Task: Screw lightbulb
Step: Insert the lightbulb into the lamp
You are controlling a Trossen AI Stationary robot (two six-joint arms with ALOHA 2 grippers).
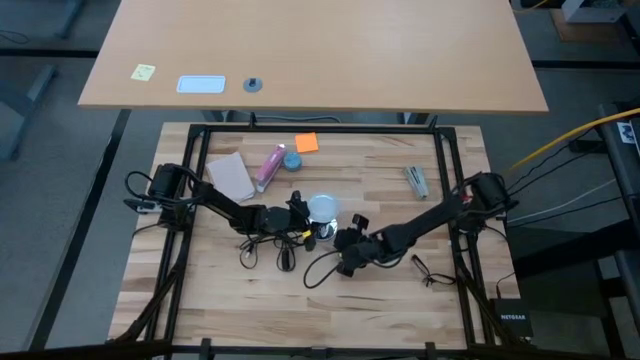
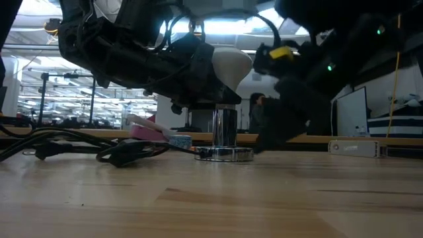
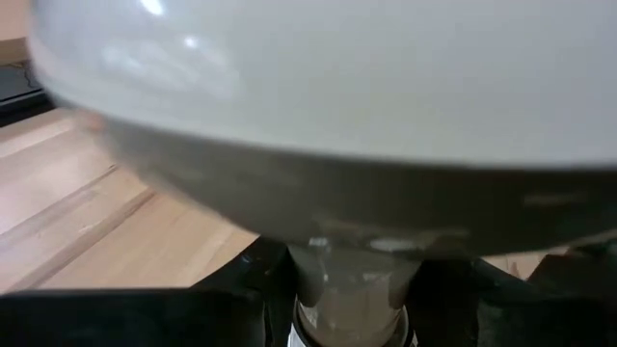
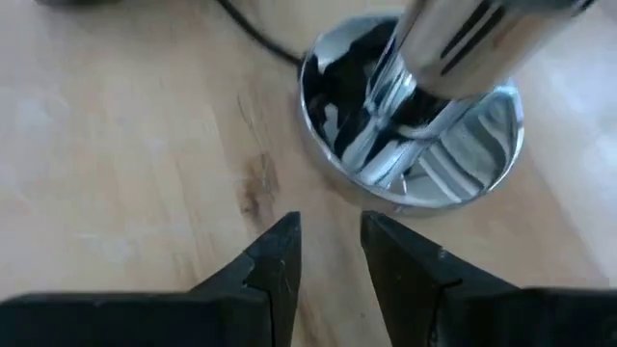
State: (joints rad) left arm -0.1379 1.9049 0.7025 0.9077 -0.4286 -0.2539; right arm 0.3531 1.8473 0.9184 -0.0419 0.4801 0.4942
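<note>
Standing upright on the lamp base (image 2: 223, 153), the lightbulb (image 1: 322, 208) sits near the table (image 1: 400, 290) centre, its neck over the chrome stem (image 2: 224, 127). The left gripper (image 1: 300, 212) is at the bulb's 9 o'clock in the high view; the left wrist view is filled by the globe (image 3: 318, 106), with the neck (image 3: 352, 280) between the dark fingers (image 3: 231, 308), so the jaws appear clamped on the neck. The right gripper (image 4: 328, 253) is just at the base's 5 o'clock in the high view, its jaws slightly apart and gripping nothing, pointed at the base rim. A black cord (image 1: 262, 248) trails toward 8 o'clock. A pink tube (image 1: 268, 166) lies at 11 o'clock.
</note>
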